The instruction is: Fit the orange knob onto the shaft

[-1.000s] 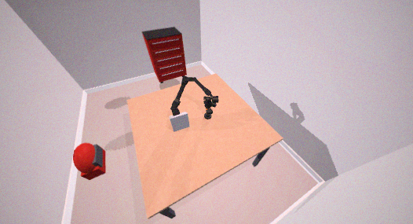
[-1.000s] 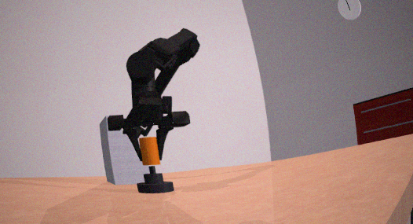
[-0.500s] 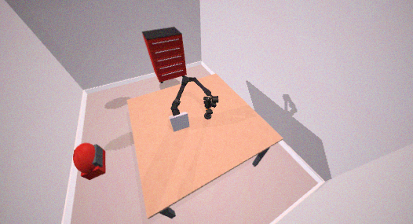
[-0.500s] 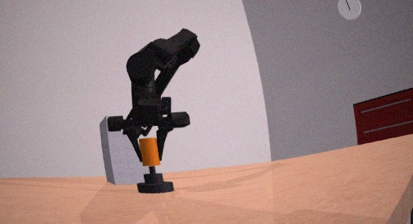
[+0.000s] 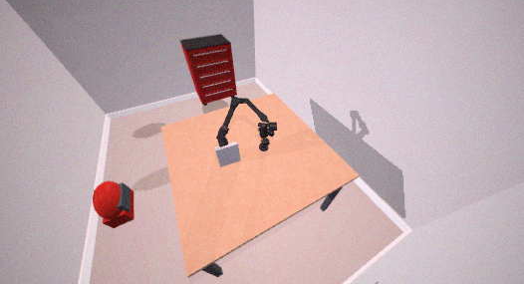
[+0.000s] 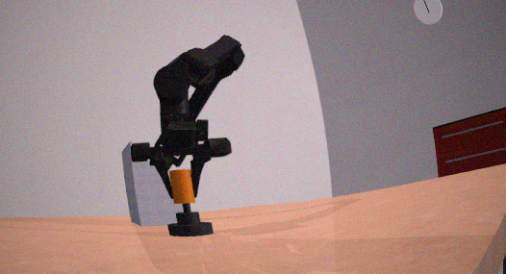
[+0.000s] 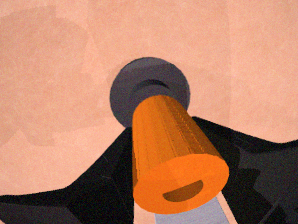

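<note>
The orange knob (image 6: 182, 186) (image 7: 160, 132) is upright between the fingers of my gripper (image 6: 184, 195) (image 7: 161, 127), which is shut on it. The wrist view shows a dark D-shaped mark (image 7: 184, 192) on the knob's top face. The round dark pedestal (image 5: 264, 147) (image 6: 190, 229) (image 7: 120, 95) stands on the table right below the knob. A short piece of the dark shaft (image 6: 187, 208) shows between the knob's lower edge and the pedestal's raised hub. The knob is above the hub, not touching it. The shaft's top and flat side are hidden.
A grey block (image 5: 228, 155) (image 6: 153, 198) stands on the wooden table (image 5: 249, 203) (image 6: 337, 254), behind the pedestal in the exterior view. A red drawer cabinet (image 5: 214, 71) (image 6: 471, 148) stands beyond the table. A red rounded object (image 5: 107, 200) is off the table at the left.
</note>
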Robot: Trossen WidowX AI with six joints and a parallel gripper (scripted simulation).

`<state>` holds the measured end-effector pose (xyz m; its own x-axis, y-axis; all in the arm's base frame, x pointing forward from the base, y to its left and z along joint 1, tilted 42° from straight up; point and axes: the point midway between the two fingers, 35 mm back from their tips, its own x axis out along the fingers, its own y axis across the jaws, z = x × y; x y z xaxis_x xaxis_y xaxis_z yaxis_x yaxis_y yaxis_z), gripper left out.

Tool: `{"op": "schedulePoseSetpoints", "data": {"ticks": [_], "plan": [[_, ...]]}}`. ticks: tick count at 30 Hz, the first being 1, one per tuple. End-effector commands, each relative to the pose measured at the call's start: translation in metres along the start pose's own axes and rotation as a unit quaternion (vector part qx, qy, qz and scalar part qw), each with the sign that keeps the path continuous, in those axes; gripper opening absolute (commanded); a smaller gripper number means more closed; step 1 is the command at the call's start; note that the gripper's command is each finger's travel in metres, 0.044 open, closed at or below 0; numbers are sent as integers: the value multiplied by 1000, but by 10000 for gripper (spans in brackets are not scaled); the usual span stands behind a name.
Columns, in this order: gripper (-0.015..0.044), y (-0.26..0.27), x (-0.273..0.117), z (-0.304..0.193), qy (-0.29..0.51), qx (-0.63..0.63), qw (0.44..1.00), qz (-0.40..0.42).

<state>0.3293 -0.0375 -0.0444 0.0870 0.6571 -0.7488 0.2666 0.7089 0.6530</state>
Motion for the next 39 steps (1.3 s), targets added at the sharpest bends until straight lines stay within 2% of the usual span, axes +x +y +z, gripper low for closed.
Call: {"op": "schedulePoseSetpoints", "data": {"ticks": [1, 9, 16, 39], "plan": [[0, 0, 0, 1, -2, 1, 1000, 0], [0, 2, -5, 2, -2, 5, 1000, 0], [0, 4, -6, 5, -2, 104, 995, 0], [0, 3, -4, 6, -2, 132, 991, 0]]}}
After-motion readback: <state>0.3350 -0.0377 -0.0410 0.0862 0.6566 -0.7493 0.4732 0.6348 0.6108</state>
